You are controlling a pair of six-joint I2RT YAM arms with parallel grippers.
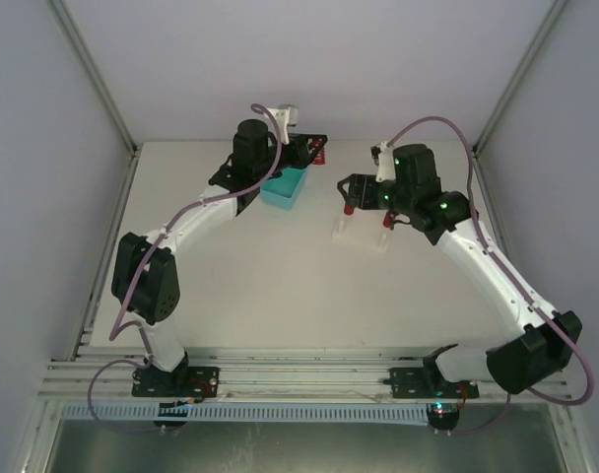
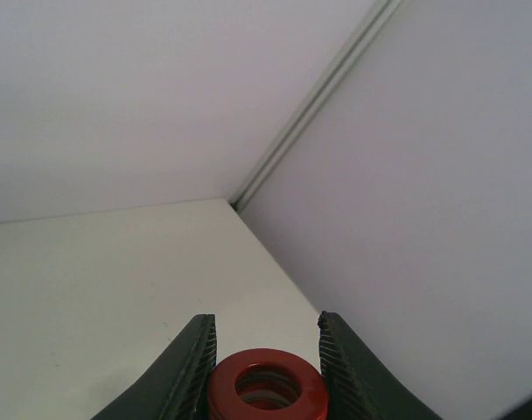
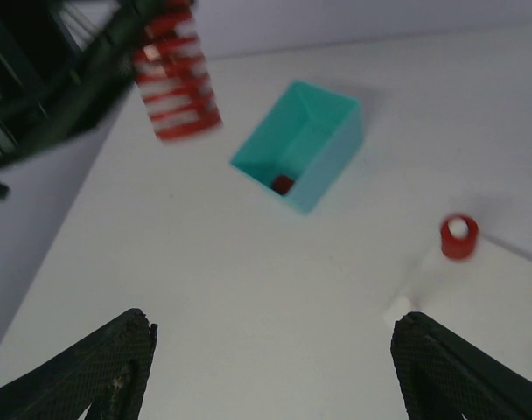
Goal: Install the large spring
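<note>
While the left pincer [image 2: 264, 337] is closed partway, its two dark ribbed fingers [image 2: 199, 363] press the sides of the large spring [image 2: 268, 360]. The spring is red and seen end-on, its open bore facing the wrist camera. It sits right between the fingers, near their tips.

Right wrist view: the same spring shows side-on, red coils with pale gaps, clamped in the left pincer, which is raised above the surface [image 1: 280, 286].

Right pincer [image 3: 273, 328]: jaws spread wide, nothing between them, bare surface below.
- Ahead of it, a teal bin [image 3: 336, 166], open-topped, with a small dark red piece [image 3: 282, 184] lying inside.
- Ahead and off to one finger's side, a short red post with a white centre [image 3: 458, 236], upright on a white base [image 1: 362, 235].
- The spring hangs beyond the opposite finger, past the bin.

Top view: the two pincers are near each other at the far end of the surface, the bin just beside the left one.
</note>
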